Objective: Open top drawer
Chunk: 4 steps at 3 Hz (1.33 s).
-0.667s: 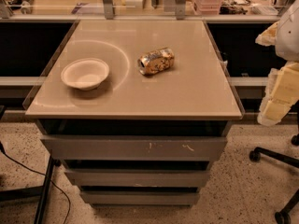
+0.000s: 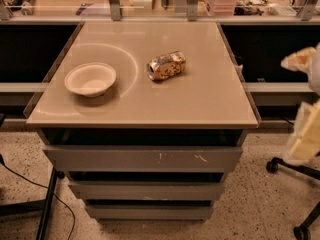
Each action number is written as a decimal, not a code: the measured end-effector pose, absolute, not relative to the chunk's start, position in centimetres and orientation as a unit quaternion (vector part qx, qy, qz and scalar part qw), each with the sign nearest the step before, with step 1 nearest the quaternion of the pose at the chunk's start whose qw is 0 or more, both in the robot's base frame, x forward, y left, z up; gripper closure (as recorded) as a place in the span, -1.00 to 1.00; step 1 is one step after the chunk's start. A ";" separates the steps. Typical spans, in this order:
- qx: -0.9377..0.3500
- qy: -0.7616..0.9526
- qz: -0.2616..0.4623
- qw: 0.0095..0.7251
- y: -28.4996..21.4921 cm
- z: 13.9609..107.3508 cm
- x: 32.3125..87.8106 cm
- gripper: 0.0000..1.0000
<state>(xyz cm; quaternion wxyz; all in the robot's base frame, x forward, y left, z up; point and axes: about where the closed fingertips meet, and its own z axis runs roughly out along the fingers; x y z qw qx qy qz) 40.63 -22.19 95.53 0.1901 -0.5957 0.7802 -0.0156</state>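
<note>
Right of top drawer [image 2: 142, 159], claw [image 2: 306, 134].

Beige tabletop [image 2: 200, 101], speckled tan floor [image 2: 255, 209].
White bowl [image 2: 90, 78] left, gold mottled can [image 2: 166, 65] centre; grey top drawer [image 2: 125, 159] with pale scratches; cream-yellow gripper [image 2: 306, 136] at the right edge.

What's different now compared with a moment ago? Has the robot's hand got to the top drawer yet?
Only the hand has moved. It is the pale blurred shape at the right edge, and it has sunk lower and drifted slightly to the right. It has not reached the top drawer, which sits just as it did. The bowl and the crushed can have not shifted either.
</note>
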 end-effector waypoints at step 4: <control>-0.424 0.828 0.168 0.326 -22.6 72.8 33.0 -1.00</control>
